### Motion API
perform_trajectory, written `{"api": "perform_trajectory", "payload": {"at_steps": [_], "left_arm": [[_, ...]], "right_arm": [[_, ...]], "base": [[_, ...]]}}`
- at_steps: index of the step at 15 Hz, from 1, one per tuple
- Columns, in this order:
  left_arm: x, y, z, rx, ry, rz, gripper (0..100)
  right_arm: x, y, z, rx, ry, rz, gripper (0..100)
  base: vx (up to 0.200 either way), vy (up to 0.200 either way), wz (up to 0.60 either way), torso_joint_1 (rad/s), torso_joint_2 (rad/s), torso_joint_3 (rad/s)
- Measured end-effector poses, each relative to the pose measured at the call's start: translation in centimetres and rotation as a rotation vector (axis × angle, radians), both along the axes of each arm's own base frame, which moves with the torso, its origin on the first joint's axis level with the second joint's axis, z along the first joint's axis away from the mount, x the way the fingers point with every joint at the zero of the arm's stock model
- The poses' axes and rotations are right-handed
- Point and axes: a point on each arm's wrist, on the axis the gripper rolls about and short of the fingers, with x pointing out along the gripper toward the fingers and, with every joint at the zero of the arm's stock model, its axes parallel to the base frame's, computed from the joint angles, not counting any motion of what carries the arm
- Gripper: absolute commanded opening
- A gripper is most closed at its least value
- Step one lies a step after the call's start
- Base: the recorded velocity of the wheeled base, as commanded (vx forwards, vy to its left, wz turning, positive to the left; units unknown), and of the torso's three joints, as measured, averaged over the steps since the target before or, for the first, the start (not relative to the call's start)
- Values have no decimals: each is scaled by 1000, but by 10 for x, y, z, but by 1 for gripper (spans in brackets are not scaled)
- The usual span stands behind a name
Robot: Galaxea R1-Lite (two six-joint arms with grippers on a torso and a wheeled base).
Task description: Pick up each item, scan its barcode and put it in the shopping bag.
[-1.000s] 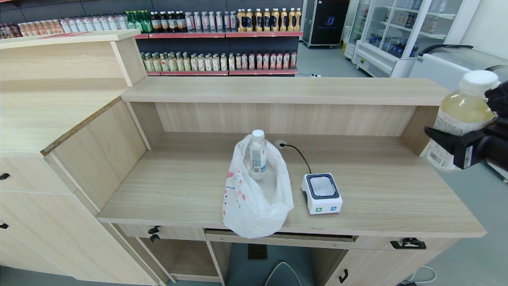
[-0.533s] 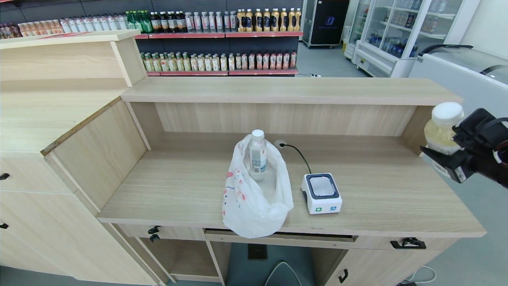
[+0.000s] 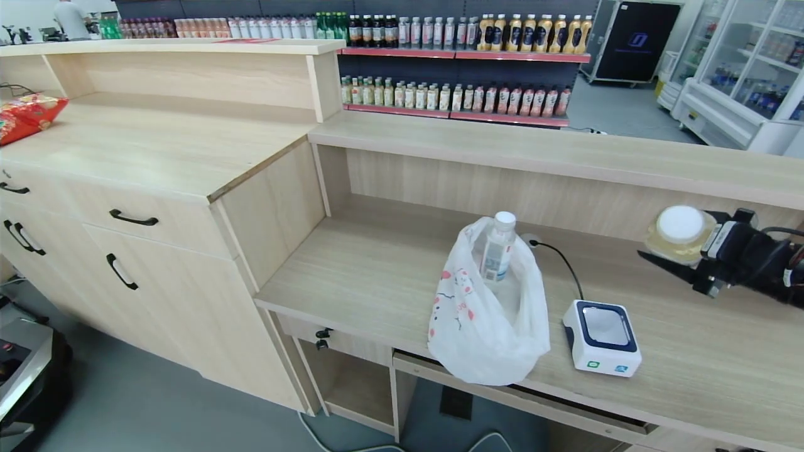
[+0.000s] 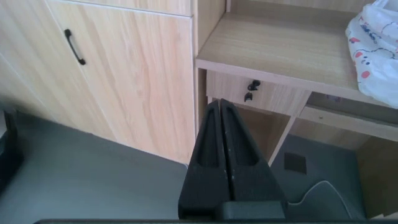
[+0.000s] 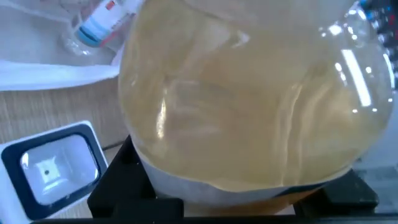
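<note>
My right gripper point(image 3: 688, 263) is shut on a bottle of pale yellow drink point(image 3: 679, 233) with a white cap, held above the right part of the counter, behind the scanner. That yellow bottle point(image 5: 249, 99) looms close in the right wrist view. The white barcode scanner point(image 3: 602, 337) sits on the counter, and in the right wrist view the scanner point(image 5: 53, 171) lies to the left of the bottle. A white shopping bag point(image 3: 487, 314) stands open to its left with a clear bottle point(image 3: 498, 254) upright inside. My left gripper point(image 4: 221, 134) is shut, facing the cabinet front.
The wooden counter point(image 3: 389, 276) has a raised back shelf point(image 3: 534, 147) and a higher side counter point(image 3: 144, 150) on the left with a red snack bag point(image 3: 25, 113). A black cable point(image 3: 565, 267) runs behind the scanner. Drawers and handles point(image 4: 74, 46) line the cabinet.
The head camera has swung left, shifting the whole scene right. My right gripper has lowered the yellow bottle and brought it in over the counter's right part.
</note>
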Motion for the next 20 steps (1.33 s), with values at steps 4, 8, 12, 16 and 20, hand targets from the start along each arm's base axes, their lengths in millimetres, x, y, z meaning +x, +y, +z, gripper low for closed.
{"api": "perform_trajectory", "payload": {"at_steps": [4,8,12,16,20], "left_arm": [[0,0,0,0,0,0,0],[0,0,0,0,0,0,0],[0,0,0,0,0,0,0],[0,0,0,0,0,0,0],[0,0,0,0,0,0,0]], "right_arm": [[6,-16,-17,-16,32,27,0],[8,-23,-31,5,76,49,0],[12,-28,-43,-51,67,81,0],[12,-29,-56,-85,71,152,0],[6,-42,-67,-115,101,148,0]], "base": [[0,0,0,0,0,0],[0,0,0,0,0,0],[0,0,0,0,0,0],[0,0,0,0,0,0],[0,0,0,0,0,0]]}}
